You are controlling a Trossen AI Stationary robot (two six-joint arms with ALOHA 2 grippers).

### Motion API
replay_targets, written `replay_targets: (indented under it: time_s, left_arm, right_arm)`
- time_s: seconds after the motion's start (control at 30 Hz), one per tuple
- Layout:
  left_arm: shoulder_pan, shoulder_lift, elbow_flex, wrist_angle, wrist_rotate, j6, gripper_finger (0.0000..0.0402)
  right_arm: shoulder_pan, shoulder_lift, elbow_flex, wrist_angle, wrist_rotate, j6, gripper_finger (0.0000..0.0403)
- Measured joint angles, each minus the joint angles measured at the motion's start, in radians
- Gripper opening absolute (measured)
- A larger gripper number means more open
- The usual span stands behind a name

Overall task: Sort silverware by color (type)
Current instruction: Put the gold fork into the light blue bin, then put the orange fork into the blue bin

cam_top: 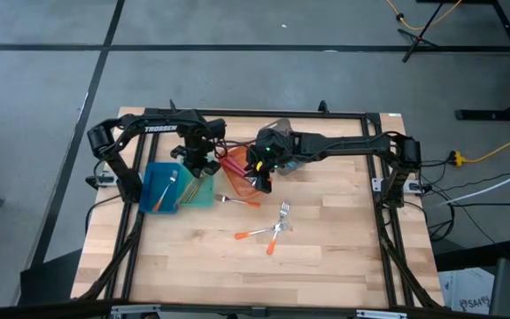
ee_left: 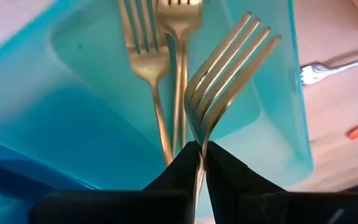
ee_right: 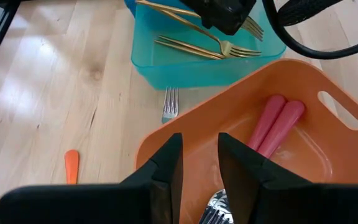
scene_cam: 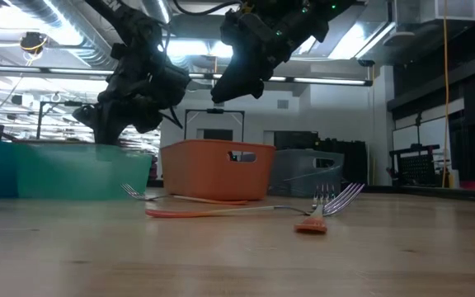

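Note:
My left gripper (ee_left: 199, 149) hangs over the teal bin (cam_top: 162, 190), shut on a gold fork (ee_left: 229, 68). Three more gold forks (ee_left: 160, 56) lie flat on the bin's floor. My right gripper (ee_right: 201, 171) hovers open over the orange bin (ee_right: 291, 174), with nothing between its fingers. Two pink-handled pieces (ee_right: 278, 121) lie on that bin's floor. Loose forks with orange handles (cam_top: 257, 232) lie on the wooden table, one of them (cam_top: 237, 201) close to the teal bin. My left gripper pinches the gold fork between its two fingers at the neck just below the head (ee_left: 199, 138). The fingers come steeply from above. The fork sticks out past the fingertips head first, tines fanned over the teal bin, lifted clear of the bin and of the forks in it.
A grey bin (scene_cam: 303, 169) stands behind the orange bin (scene_cam: 217, 169), under my right arm. A black frame (cam_top: 379, 177) borders the table. The near half of the table has free room around the loose forks (scene_cam: 336, 198).

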Motion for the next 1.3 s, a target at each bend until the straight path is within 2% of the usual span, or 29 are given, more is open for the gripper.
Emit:
replay_targets:
  time_s: [0.27, 0.8, 1.0, 1.3]
  left_arm:
    - [-0.001, 0.0, 0.0, 0.01, -0.093, 0.0, 0.0019]
    - [-0.001, 0.0, 0.0, 0.063, -0.107, 0.0, 0.0023]
    - [-0.001, 0.0, 0.0, 0.063, -0.141, -0.006, 0.003]
    - [-0.001, 0.0, 0.0, 0.063, -0.148, -0.007, 0.0002]
  right_arm:
    - [0.0, 0.0, 0.0, -0.007, 0.0, 0.0, 0.009]
    - [0.0, 0.0, 0.0, -0.012, 0.0, 0.0, 0.009]
    - [0.0, 0.0, 0.0, -0.012, 0.0, 0.0, 0.009]
    - [0.0, 0.0, 0.0, -0.012, 0.0, 0.0, 0.009]
